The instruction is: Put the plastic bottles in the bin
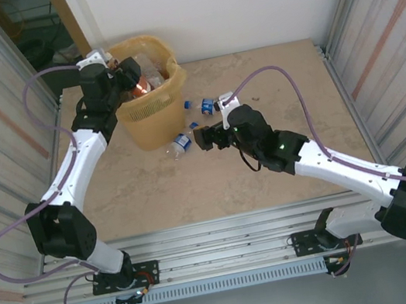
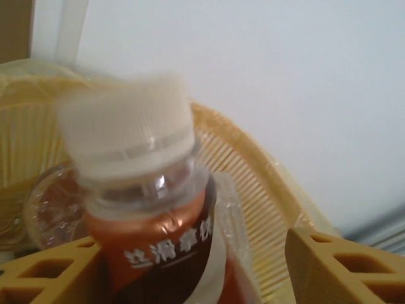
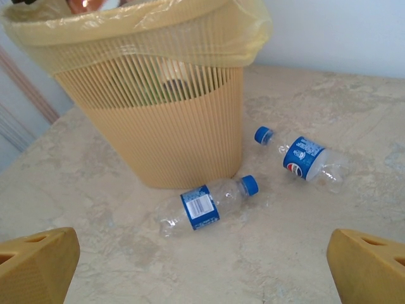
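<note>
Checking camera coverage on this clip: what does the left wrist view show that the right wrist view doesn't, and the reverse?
Left wrist: a brown-labelled bottle with a white cap sits between the left fingers, with a gap at one finger. It is above the lined rim of the bin. Right wrist: two clear blue-capped bottles lie on the table beside the bin. The right fingers are spread wide with nothing between them. Both: the yellow-orange bin with its bag liner.

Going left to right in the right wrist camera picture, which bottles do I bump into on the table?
Bottle with the barcode label → bottle with the round logo label. The first lies in front of the bin.
</note>
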Tool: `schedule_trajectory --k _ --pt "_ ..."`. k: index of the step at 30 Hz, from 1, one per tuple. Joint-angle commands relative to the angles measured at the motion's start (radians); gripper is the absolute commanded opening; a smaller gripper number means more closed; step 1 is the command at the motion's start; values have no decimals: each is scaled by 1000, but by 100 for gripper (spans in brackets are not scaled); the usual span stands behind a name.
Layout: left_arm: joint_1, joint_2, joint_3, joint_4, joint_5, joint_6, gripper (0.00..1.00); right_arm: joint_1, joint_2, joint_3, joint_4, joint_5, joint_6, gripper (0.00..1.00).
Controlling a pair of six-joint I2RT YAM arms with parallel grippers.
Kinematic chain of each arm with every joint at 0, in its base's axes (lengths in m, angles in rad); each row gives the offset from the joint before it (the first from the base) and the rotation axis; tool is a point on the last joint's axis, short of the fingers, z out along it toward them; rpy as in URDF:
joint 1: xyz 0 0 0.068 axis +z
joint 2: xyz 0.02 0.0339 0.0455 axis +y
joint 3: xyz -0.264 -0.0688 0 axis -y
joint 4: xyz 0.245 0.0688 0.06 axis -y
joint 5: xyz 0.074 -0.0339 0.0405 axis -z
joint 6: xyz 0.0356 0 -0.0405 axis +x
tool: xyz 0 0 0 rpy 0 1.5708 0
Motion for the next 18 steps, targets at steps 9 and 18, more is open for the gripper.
schedule_trajectory --k 9,18 --pt "24 -79 -12 -74 -186 144 77 -9 25 5 19 -39 34 99" --pt "46 -110 1 -129 -184 225 69 -11 42 23 9 -36 41 99"
